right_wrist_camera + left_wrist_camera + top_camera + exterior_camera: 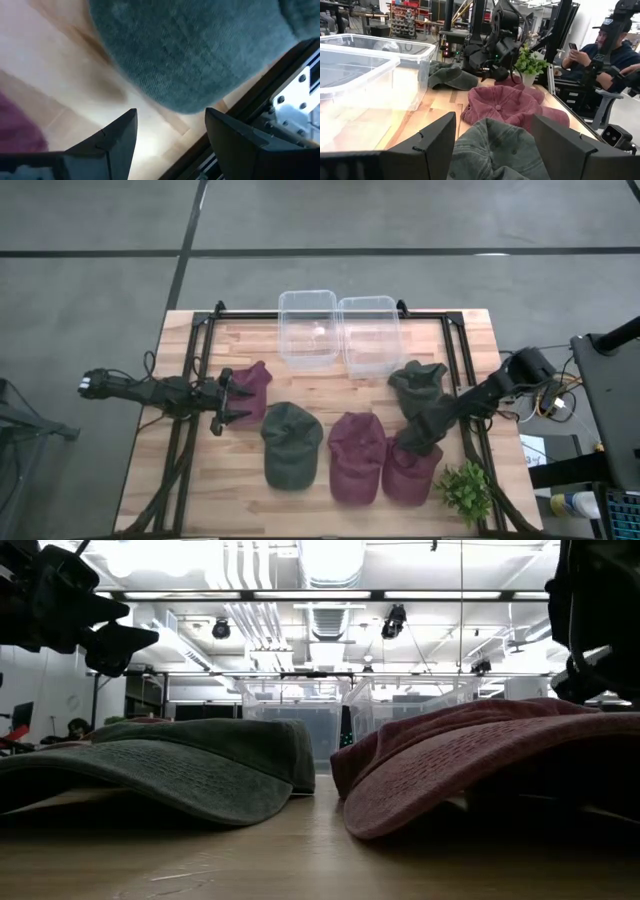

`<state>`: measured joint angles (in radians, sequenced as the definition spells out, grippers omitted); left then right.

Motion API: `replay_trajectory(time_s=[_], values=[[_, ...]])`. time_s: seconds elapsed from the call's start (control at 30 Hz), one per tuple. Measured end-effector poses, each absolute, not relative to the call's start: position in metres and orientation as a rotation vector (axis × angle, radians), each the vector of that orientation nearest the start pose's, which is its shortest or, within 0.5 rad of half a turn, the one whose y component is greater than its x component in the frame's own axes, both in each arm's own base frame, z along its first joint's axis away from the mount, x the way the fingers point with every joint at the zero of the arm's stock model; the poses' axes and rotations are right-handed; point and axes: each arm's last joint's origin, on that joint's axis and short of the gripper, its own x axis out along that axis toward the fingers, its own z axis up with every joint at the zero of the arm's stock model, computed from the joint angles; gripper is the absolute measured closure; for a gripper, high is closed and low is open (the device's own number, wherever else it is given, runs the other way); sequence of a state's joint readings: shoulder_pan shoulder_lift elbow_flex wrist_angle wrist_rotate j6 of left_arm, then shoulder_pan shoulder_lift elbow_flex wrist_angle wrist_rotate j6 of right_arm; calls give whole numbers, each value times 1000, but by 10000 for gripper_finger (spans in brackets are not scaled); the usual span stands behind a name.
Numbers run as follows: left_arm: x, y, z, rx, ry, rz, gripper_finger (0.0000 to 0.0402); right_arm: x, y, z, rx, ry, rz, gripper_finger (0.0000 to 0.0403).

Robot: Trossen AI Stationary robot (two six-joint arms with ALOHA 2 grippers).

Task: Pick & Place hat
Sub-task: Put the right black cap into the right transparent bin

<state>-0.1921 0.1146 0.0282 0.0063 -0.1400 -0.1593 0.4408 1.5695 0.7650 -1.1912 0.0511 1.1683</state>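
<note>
Several caps lie crown up on the wooden table: a maroon cap at the left, a green cap, two maroon caps and a dark green cap at the right. My left gripper is open and empty above the table, beside the left maroon cap, pointing at the green cap. My right gripper is open and empty, pointing down just on the near side of the dark green cap, with bare table under its fingers.
Two clear plastic bins stand at the table's far edge. A small potted plant stands at the near right corner. Black frame rails run along both sides. A seated person is beyond the right edge.
</note>
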Motion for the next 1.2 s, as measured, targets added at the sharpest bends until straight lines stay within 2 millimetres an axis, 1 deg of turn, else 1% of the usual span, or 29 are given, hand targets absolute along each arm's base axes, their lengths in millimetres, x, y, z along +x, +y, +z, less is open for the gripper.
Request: replay_trajectory(time_s=[0.33,0.47,0.7,0.9,1.03,1.2], values=[[102,-16,165,-148,83,-45,147,178,82,132,182,1793,-841,177],[102,-16,165,-151,83,-45,147,180,82,130,163,1796,-843,177],[102,-15,165,-165,83,-37,147,190,85,141,110,1725,-816,177],[102,-15,165,-170,82,-33,147,195,85,151,-5,1720,-793,177],[102,-15,165,-170,82,-33,147,195,89,152,-42,1781,-676,177],[102,-15,165,-170,83,-33,147,193,103,155,-66,1806,-571,177]])
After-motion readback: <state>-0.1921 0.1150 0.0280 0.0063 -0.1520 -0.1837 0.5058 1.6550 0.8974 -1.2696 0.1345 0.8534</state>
